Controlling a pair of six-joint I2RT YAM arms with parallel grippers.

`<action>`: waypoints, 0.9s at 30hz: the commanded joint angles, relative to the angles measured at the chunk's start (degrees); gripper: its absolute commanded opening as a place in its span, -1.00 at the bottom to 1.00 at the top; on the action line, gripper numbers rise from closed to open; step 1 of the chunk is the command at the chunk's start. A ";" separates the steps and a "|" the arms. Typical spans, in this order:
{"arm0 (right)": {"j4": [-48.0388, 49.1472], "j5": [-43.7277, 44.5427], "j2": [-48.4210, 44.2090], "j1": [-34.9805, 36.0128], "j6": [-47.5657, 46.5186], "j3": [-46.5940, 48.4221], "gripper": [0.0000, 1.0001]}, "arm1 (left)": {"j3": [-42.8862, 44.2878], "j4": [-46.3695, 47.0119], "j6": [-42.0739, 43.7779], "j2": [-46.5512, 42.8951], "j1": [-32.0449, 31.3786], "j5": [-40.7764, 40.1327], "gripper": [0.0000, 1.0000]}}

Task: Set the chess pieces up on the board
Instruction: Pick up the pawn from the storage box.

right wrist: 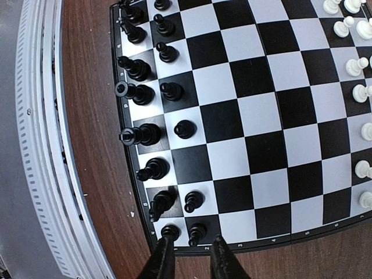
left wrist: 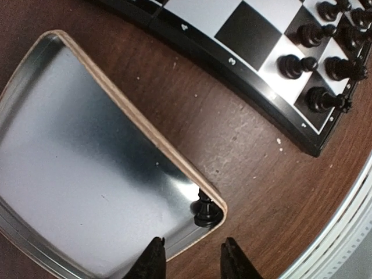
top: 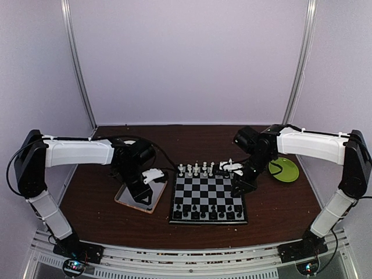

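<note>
Left gripper [left wrist: 193,261]: closest to the left wrist lens, its two dark fingertips stood apart with nothing between them, hanging above one corner of the tray.
Tray [left wrist: 70,163]: silver metal with a tan rim, it lay flat on the table just left of the board, with a strip of wood showing between the two.
Lone black piece [left wrist: 204,210]: a single black chessman lay on its side in the tray's corner, tucked against the rim. It was just ahead of the left fingertips and clear of them.
Right gripper [right wrist: 190,258]: its fingers were parted by a narrow gap that held nothing, and they hung over the board's right edge at the black end.
Corner piece [right wrist: 170,231]: the last black man of the outer line stood right beside one right finger. Whether the two touched could not be told.
Board [right wrist: 256,110]: black and pale checks inside a thin black border, it lay flat at the middle of the table between the two arms.
Black pieces [right wrist: 139,135]: they stood in two lines along the board's near side. The outer line was full, and the inner line had one bare square.
White pieces [right wrist: 357,67]: they were ranged along the far side, too small in the overhead view to count.
Table [top: 273,209]: dark brown wood.
Green dish [top: 283,170]: it sat on the table to the right of the board, beyond the right arm and apart from the board.
</note>
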 commanded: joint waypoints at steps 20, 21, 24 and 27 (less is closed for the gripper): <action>-0.80 -0.05 0.96 0.48 -0.25 1.44 -0.54 | 1.16 -0.23 2.96 7.33 -4.84 -9.65 -0.60; -0.80 -0.06 1.02 0.48 -0.30 1.44 -0.54 | 1.23 -0.19 3.02 7.37 -4.90 -9.64 -0.60; -0.85 -0.06 1.06 0.48 -0.33 1.44 -0.54 | 1.36 0.04 3.71 7.74 -5.27 -9.80 -0.58; -0.93 -0.06 1.04 0.48 -0.38 1.43 -0.54 | 1.01 1.19 4.39 7.99 -5.62 -10.08 -0.56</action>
